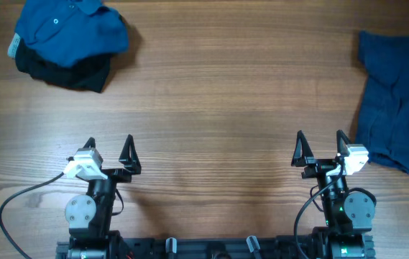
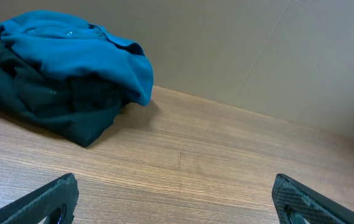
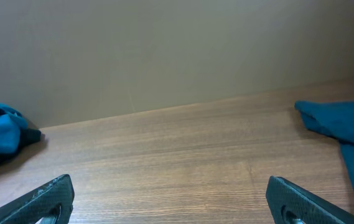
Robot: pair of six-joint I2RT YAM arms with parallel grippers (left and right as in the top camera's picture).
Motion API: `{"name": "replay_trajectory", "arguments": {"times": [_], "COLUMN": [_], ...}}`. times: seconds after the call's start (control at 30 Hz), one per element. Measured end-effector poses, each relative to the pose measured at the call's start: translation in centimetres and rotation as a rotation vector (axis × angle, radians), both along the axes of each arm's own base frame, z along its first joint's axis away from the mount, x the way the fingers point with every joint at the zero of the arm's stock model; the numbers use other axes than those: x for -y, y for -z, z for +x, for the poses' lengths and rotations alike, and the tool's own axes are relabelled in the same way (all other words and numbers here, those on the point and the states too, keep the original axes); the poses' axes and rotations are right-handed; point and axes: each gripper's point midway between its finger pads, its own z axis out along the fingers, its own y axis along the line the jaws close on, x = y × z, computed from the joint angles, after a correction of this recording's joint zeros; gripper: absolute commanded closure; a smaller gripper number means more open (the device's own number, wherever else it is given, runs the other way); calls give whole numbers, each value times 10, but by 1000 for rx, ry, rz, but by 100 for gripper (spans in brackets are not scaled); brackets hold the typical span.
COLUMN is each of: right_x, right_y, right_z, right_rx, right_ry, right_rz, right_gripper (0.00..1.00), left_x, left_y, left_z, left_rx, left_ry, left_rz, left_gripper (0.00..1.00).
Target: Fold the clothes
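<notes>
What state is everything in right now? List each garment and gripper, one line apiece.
medium-blue polo shirt: loosely bundled, buttons showing, lying on top of the black garment
black garment: bunched up under the polo shirt
darker blue garment: spread out and wrinkled, not folded, partly past the picture's edge
left gripper: open, holding nothing
right gripper: open, holding nothing

Blue polo (image 1: 75, 32) atop black garment (image 1: 75, 75)
</notes>
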Motion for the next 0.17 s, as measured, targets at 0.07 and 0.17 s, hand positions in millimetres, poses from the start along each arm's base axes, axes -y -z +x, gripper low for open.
{"name": "replay_trajectory", "arguments": {"times": [0.07,0.17], "right_x": [0,0], "right_y": [0,0], "right_z": [0,0], "right_rx": [0,0], "right_ry": [0,0], "right_rz": [0,0], "right_gripper": [0,0], "left_x": [0,0], "left_y": [0,0], "left_z": [0,0], "left_rx": [0,0], "left_ry": [0,0], "left_rz": [0,0], "left_gripper": [0,0]}}
